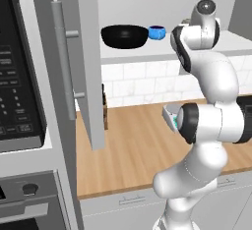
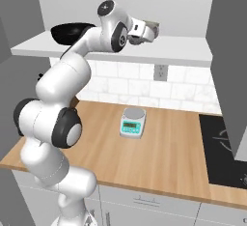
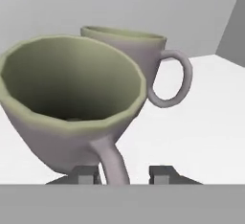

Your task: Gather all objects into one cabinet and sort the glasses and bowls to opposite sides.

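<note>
shelf (image 3: pixel 210 103): bare rightward | near mug (image 3: pixel 72 98) handle seemingly between jaws

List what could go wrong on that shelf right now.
The near mug has its handle between the parted fingers, so pulling back crookedly may drag or tip it. It stands so close to the far mug that a nudge could knock them together. Both mugs sit on the white shelf.

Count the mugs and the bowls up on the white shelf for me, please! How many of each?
Mugs: 2, a near mug and a far mug
Bowls: 2, a black bowl and a blue bowl
Total: 4
</note>
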